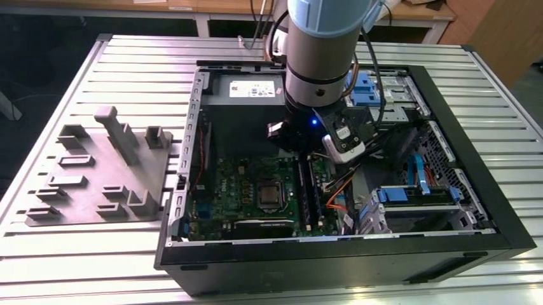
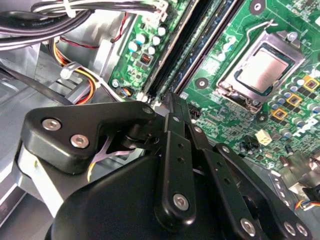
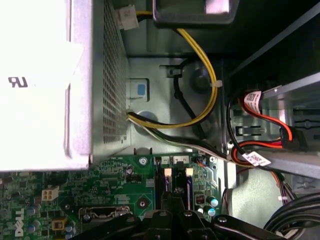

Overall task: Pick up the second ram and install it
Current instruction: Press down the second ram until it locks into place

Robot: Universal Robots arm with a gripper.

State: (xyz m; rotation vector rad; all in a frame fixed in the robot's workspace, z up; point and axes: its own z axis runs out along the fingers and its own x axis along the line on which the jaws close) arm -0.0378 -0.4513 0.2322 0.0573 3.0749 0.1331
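Inside the open computer case [image 1: 441, 241], two long dark ram sticks [image 1: 304, 194] sit side by side in the motherboard's memory slots; I cannot tell which is the second ram. In the second wrist view they run as dark strips [image 2: 172, 55] away from the fingers. My gripper [image 1: 301, 155] hangs over the sticks' end nearest the power supply. In both wrist views its black fingers [image 2: 172, 130] lie pressed together, shut, with nothing between them [image 2: 171, 102]. The gripper [image 3: 172, 200] hovers by the white slot latches [image 3: 167, 173]. Whether the tips touch a stick is unclear.
A grey fixture plate [image 1: 102, 171] with upright blocks lies on the slatted table at the exterior view's left. The power supply [image 1: 246, 89] sits at the case's far end. The processor socket [image 2: 262, 70] lies beside the slots, with drive bays [image 1: 416, 197] and loose cables [image 3: 200, 115] nearby.
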